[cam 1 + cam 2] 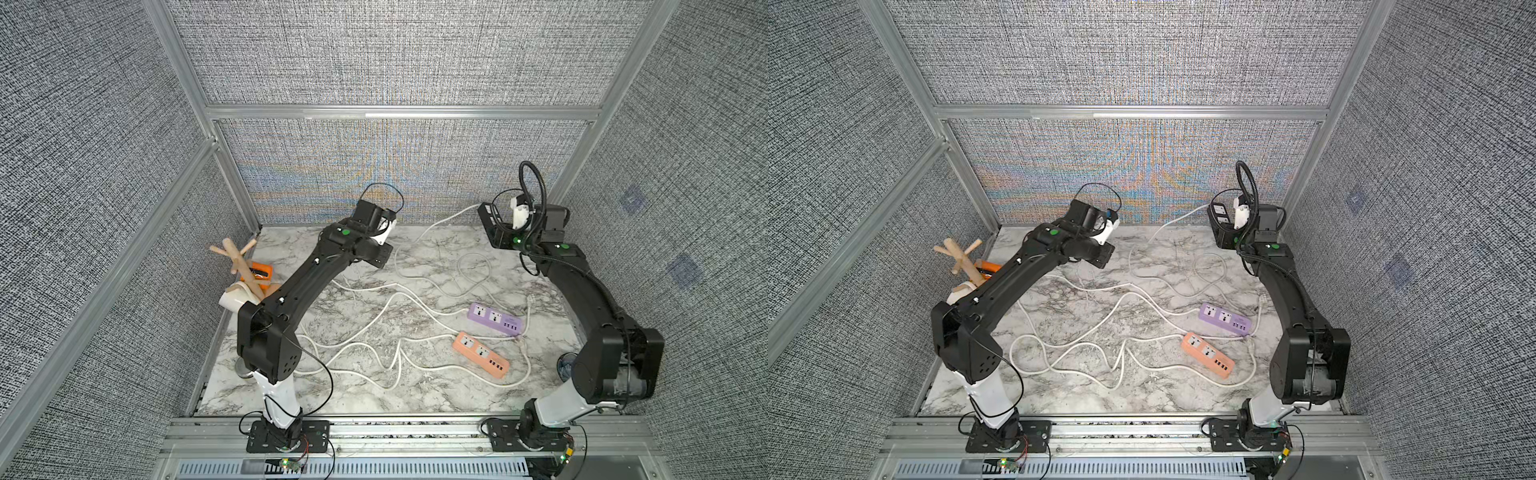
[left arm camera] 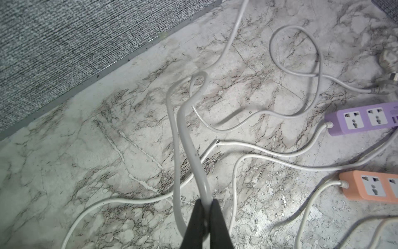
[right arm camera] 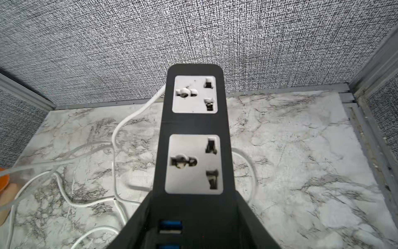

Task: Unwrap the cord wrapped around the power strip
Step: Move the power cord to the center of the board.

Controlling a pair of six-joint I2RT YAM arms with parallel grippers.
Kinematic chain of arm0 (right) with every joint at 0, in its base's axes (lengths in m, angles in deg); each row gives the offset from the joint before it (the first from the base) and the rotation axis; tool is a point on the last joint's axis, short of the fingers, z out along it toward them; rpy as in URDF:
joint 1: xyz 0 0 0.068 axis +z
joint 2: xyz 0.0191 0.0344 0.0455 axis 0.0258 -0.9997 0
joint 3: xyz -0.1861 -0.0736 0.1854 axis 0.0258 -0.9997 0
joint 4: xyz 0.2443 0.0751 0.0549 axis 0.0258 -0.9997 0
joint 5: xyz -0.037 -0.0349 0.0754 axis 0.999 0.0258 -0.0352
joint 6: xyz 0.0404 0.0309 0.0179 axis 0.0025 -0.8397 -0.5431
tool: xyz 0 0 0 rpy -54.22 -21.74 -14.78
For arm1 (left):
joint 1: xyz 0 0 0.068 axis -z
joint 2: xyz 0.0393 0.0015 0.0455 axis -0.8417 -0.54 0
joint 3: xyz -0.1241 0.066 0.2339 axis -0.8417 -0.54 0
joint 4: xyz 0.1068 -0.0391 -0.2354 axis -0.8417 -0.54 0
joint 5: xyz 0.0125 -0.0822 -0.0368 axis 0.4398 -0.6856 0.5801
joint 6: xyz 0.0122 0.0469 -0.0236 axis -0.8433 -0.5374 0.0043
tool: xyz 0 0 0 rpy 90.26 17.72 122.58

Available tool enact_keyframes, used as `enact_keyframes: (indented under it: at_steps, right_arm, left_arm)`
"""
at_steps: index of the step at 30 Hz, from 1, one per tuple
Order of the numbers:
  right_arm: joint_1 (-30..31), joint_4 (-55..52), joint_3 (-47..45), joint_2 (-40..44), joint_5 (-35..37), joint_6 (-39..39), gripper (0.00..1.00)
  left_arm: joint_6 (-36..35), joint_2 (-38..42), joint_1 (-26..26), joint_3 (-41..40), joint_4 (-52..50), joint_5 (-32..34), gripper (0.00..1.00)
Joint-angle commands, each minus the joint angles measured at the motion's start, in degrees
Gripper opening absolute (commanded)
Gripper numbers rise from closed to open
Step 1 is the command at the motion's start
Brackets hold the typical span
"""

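Note:
A black power strip with two white sockets and blue USB ports is held above the back right of the table, seen in both top views. My right gripper is shut on its USB end. Its white cord drops from the far end to the marble table and trails left, no turns round the strip showing. My left gripper is shut on a raised loop of white cord near the back middle of the table.
A purple power strip and an orange one lie at the right, their white cords sprawled across the middle. A wooden mug tree, an orange box and a white cup stand at the left. Fabric walls enclose three sides.

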State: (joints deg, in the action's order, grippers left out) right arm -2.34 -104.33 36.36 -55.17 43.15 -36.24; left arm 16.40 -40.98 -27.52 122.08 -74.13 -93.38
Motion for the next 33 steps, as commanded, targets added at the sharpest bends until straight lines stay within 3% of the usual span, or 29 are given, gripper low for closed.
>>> enact_keyframes:
  at_steps: [1,15,22,24,33]
  right_arm:
    - [-0.5,0.7,0.6,-0.9,3.7,1.3,0.00]
    - [-1.7,0.4,2.3,-7.3,10.0,2.2,0.00]
    - [-1.2,0.5,3.6,-8.1,6.0,0.6,0.00]
    - [-1.1,0.9,3.2,-7.8,4.4,-0.1,0.00]
    - [2.0,0.8,3.2,-8.7,3.5,0.1,0.00]
  left_arm:
    - [2.0,1.2,-3.5,-1.7,0.5,-1.9,0.00]
    - [8.0,-1.4,-21.5,-7.7,6.7,-7.9,0.00]
    - [3.7,-12.5,-21.3,-0.7,0.8,-10.3,0.00]
    - [3.7,-14.3,-21.0,-0.6,1.5,-9.3,0.11]
    - [4.2,-21.7,-20.9,2.8,0.6,-6.6,0.29]
